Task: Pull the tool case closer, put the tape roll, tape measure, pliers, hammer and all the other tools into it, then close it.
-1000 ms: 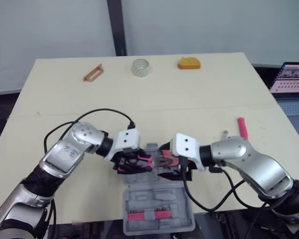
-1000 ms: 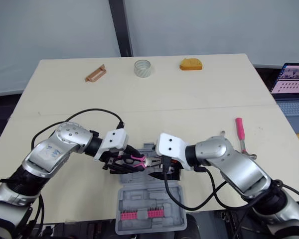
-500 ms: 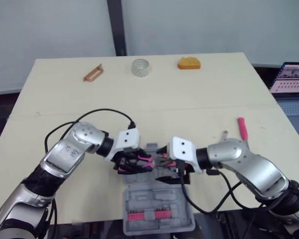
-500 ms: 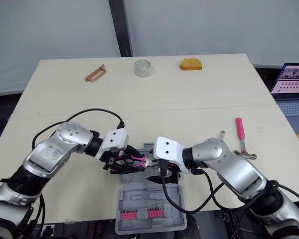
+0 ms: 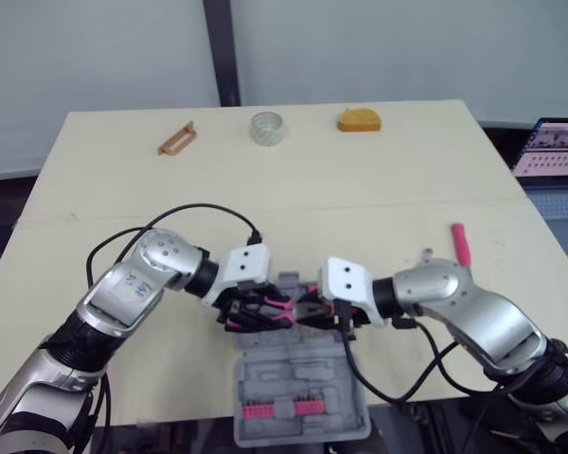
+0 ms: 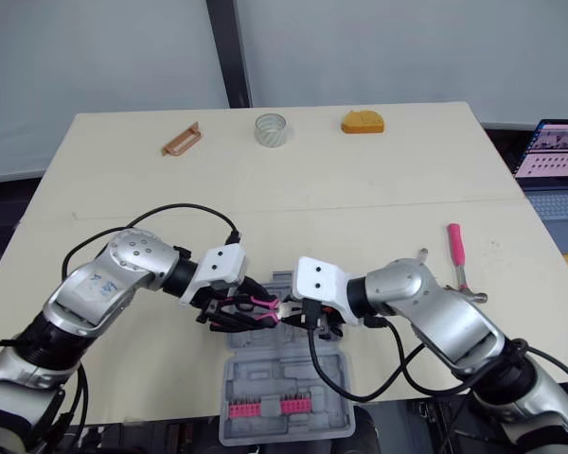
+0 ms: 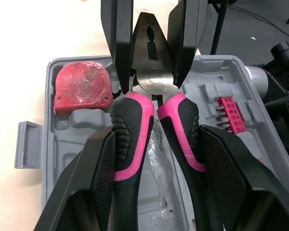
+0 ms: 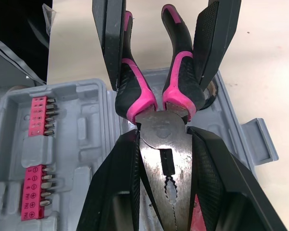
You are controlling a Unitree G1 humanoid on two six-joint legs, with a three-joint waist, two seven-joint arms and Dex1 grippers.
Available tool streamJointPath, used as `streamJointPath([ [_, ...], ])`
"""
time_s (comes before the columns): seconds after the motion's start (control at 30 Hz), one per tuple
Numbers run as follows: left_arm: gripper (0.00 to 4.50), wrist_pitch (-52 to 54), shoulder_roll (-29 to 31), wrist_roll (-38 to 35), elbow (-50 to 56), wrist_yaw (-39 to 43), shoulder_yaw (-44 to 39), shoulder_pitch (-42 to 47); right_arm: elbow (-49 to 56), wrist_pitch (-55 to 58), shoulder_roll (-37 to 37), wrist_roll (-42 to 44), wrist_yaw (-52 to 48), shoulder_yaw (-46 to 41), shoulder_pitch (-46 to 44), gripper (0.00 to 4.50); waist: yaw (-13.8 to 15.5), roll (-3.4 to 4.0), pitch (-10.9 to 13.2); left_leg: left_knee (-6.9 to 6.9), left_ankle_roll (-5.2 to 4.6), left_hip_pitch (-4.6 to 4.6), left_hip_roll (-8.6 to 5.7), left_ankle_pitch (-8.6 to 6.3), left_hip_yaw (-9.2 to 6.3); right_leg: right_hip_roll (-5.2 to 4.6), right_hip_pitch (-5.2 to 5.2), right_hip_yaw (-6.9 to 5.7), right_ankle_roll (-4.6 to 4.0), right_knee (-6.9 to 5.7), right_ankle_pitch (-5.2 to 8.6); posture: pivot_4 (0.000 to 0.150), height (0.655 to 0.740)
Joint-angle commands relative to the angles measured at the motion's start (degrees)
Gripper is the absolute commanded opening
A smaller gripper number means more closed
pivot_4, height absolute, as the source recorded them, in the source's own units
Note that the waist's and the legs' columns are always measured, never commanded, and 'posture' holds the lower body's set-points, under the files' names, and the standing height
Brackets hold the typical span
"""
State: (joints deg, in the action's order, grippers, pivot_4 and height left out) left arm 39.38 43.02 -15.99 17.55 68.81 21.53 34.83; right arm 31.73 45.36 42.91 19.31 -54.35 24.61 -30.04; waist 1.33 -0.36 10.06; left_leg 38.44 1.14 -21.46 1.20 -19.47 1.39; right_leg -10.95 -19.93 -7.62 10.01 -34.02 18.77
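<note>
The pink-handled pliers point(image 7: 151, 91) hang level over the open grey tool case point(image 5: 298, 376) at the table's near edge. My left gripper point(image 5: 256, 312) is shut on the two pink handles point(image 8: 135, 86). My right gripper point(image 5: 317, 310) faces it and is shut on the pliers' metal head point(image 8: 164, 149), its fingers point(image 7: 118, 48) pressing both sides. A red tape measure point(image 7: 82, 89) lies in a case pocket under the pliers. The tape roll point(image 5: 266, 128) stands at the far edge. The pink-handled hammer point(image 5: 462, 243) lies at the right.
An orange object point(image 5: 359, 119) and a brown flat piece point(image 5: 176, 138) lie along the far edge beside the tape roll. Pink bit holders point(image 5: 279, 409) sit in the case's near half. A laptop point(image 5: 554, 151) stands off the table's right side.
My right gripper's fingers have closed onto the pliers' head, after standing wide around it. The left gripper holds the handles as before.
</note>
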Motion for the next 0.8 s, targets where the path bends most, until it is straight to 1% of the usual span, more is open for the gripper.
streamJointPath([
  [0.03,2.27,0.6,-0.7,-1.9,1.8,-0.4,-2.1,0.5,1.5,0.1,-0.6,0.0,-0.1,0.1,-0.2,0.99,0.0,0.00,0.0,0.00,0.00,0.00,0.00,0.00,0.00,0.00,0.00,0.00,0.00,0.00,0.00,0.150,0.7400],
  [0.37,2.27,-1.4,-0.9,-0.4,0.2,-0.7,-1.9,0.6,1.5,-0.1,-0.9,-0.2,-0.2,0.0,-0.3,0.99,0.0,0.00,0.0,0.00,0.00,0.00,0.00,0.00,0.00,0.00,0.00,0.00,0.00,0.00,0.00,0.150,0.7400],
  [0.43,3.26,-2.2,-1.0,0.2,-0.4,-1.3,-2.1,0.8,1.6,-0.2,-1.1,-0.3,-0.2,0.0,-0.2,0.99,0.0,0.00,0.0,0.01,0.00,0.00,0.00,0.00,0.00,0.00,0.00,0.00,0.00,0.00,0.00,0.150,0.7400],
  [0.47,3.51,-2.3,-0.9,0.1,-0.6,-1.2,-2.3,0.8,1.6,-0.3,-1.1,-0.3,-0.2,0.0,0.0,0.99,0.0,0.00,0.0,0.01,0.00,0.00,0.00,0.00,0.00,0.00,0.00,0.00,0.00,-0.01,0.00,0.150,0.7400],
  [0.5,4.04,-2.5,-0.7,0.0,-0.7,-1.1,-2.5,0.7,1.6,-0.4,-1.2,-0.4,-0.2,0.0,0.2,0.99,0.0,0.00,0.0,0.02,0.00,-0.01,0.00,0.00,0.00,0.00,0.00,0.00,0.00,-0.01,0.00,0.150,0.7400],
  [0.53,4.44,-3.2,-0.5,0.0,-0.7,-1.2,-3.1,0.5,1.7,-0.5,-1.2,-0.5,-0.2,0.0,0.4,0.99,0.0,0.00,0.0,0.03,0.00,-0.01,0.00,0.00,0.00,0.00,0.00,0.00,0.00,-0.01,0.00,0.150,0.7400],
  [0.6,4.44,-5.0,-0.1,-0.7,-0.4,-1.5,-5.5,-0.3,1.6,-0.9,-1.1,-0.7,-0.1,-0.2,0.8,0.99,0.0,0.00,0.0,0.02,0.00,-0.01,0.00,0.00,0.00,0.00,-0.01,0.00,0.00,-0.01,0.00,0.150,0.7400],
  [0.67,4.44,-4.9,0.3,-3.3,0.3,-1.4,-9.2,-1.6,1.4,-1.5,-1.0,-1.0,-0.2,-0.5,1.2,0.99,0.0,0.00,0.0,0.02,0.00,-0.01,0.00,0.00,0.00,0.00,-0.01,0.00,0.00,-0.01,0.00,0.150,0.7400],
  [0.8,4.44,-2.0,1.5,-13.0,4.5,-0.2,-20.3,-7.0,0.8,-2.3,-0.2,-1.0,-0.9,-1.7,1.8,0.99,-0.4,0.00,0.0,-0.01,0.00,-0.01,0.02,0.00,0.00,0.00,-0.05,0.00,0.00,-0.05,0.00,0.150,0.7400],
])
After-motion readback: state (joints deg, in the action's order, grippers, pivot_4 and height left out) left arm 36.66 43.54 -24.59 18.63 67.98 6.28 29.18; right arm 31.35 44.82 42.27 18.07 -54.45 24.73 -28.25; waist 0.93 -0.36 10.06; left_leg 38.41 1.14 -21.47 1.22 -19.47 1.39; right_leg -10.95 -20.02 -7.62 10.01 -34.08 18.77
